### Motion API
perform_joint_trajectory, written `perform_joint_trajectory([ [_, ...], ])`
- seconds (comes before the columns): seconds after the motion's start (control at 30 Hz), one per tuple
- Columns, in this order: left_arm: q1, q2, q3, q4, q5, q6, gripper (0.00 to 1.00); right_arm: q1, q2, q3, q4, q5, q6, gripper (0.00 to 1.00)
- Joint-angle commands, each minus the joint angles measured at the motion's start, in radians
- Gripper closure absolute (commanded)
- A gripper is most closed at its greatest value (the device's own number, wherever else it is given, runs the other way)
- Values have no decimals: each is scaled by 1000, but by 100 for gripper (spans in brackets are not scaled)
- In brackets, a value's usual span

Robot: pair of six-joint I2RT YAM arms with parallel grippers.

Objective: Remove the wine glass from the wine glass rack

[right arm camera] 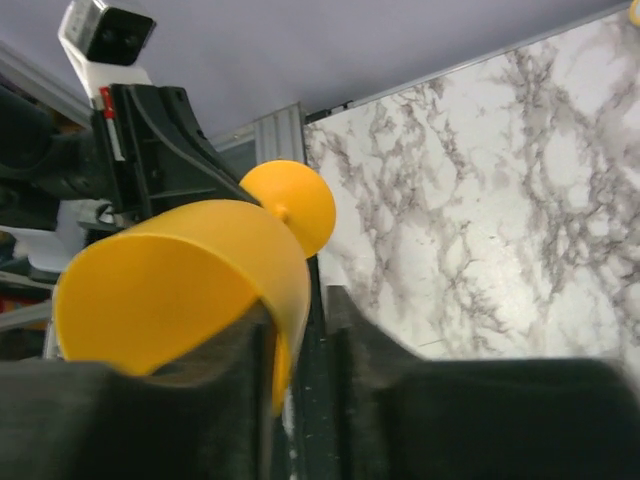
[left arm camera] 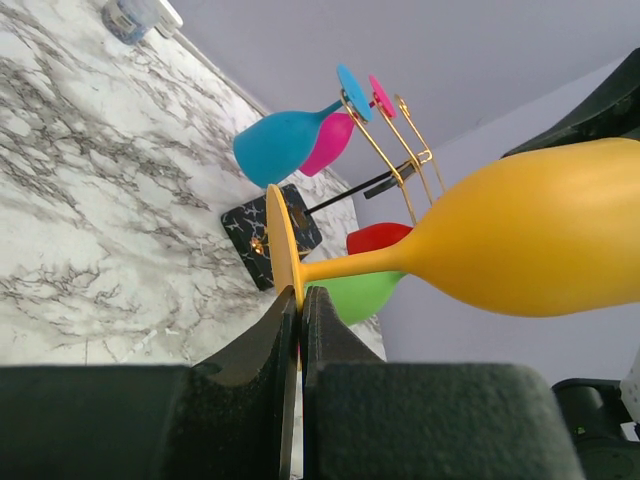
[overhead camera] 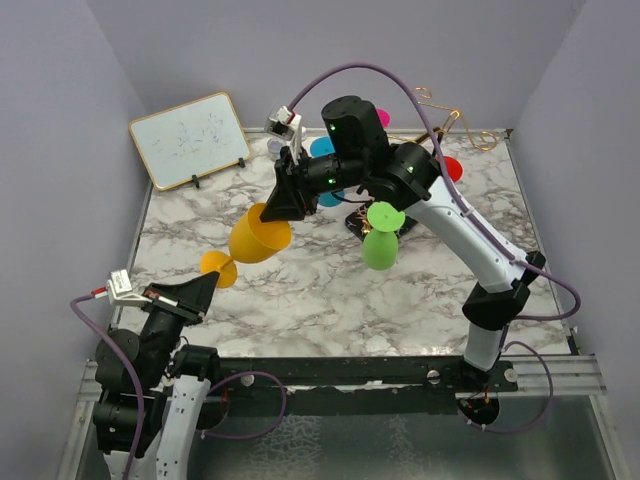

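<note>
The left arm (overhead camera: 150, 345) and right arm (overhead camera: 470, 235) have white shells between black joints. A purple cable (overhead camera: 370, 68) trails along each. Green lights (overhead camera: 331, 128) glow on the right arm. The left hand (overhead camera: 212, 283) and right hand (overhead camera: 272, 210) are black, with wedge-shaped fingers (left arm camera: 250, 370) and a white camera box (overhead camera: 284, 125).

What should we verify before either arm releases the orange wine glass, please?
1. Grip of the left gripper on the foot: ok, shut on the disc's edge.
2. Grip of the right gripper on the bowl rim: cannot tell; the rim sits between its fingers, but there may be a gap.
3. The orange wine glass clear of the wine glass rack: ok, apart from it.
4. Glass off the table: ok, held in the air.
5. Left pinch firm enough to carry the glass alone: cannot tell.
</note>
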Motion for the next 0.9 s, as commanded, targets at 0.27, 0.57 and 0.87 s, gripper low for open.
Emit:
perform_joint_trajectory([
  [0.27,1,82,120,-249,-185,108,30,30,40,75,-47,244,-11,99],
  [0.57,1,166,370,-439,-410,243,20,37,217,231,-50,418,-5,99],
  [0.87,3,285,532,-470,-350,352,26,87,487,338,15,569,-19,99],
])
